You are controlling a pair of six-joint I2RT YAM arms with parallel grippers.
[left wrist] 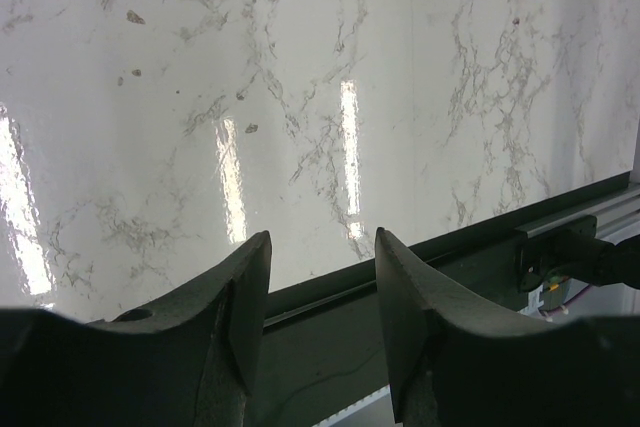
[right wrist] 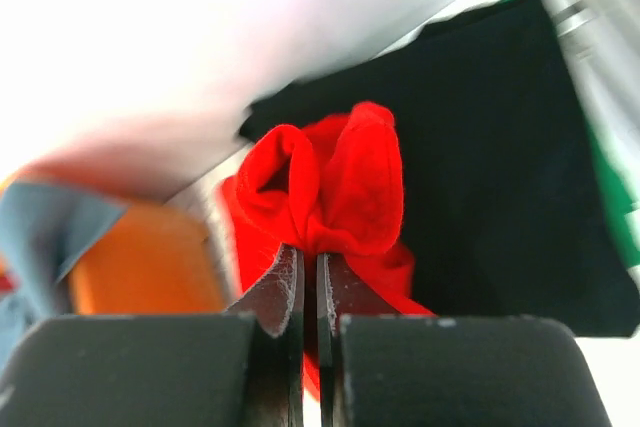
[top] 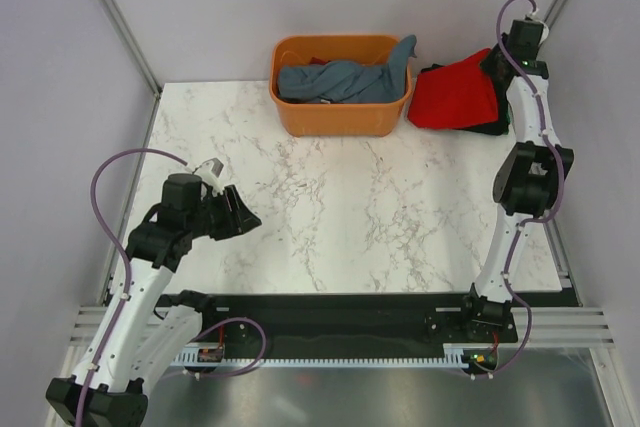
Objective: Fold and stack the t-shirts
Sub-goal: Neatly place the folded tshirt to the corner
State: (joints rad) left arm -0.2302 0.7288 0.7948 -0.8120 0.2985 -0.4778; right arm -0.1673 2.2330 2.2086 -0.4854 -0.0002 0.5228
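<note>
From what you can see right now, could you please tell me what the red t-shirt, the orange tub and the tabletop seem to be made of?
Red t-shirt: soft matte cloth, bunching into rounded folds.
Orange tub: probably plastic, with smooth rigid walls and a rounded rim.
Tabletop: glossy white surface with grey veining, either marble or a marble-look laminate; it mirrors the lights in streaks.

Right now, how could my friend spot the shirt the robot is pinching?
Find the orange tub at the far edge of the table. To its right, the right gripper pinches the red t-shirt. It is bright red, lying over the black t-shirt.
</note>
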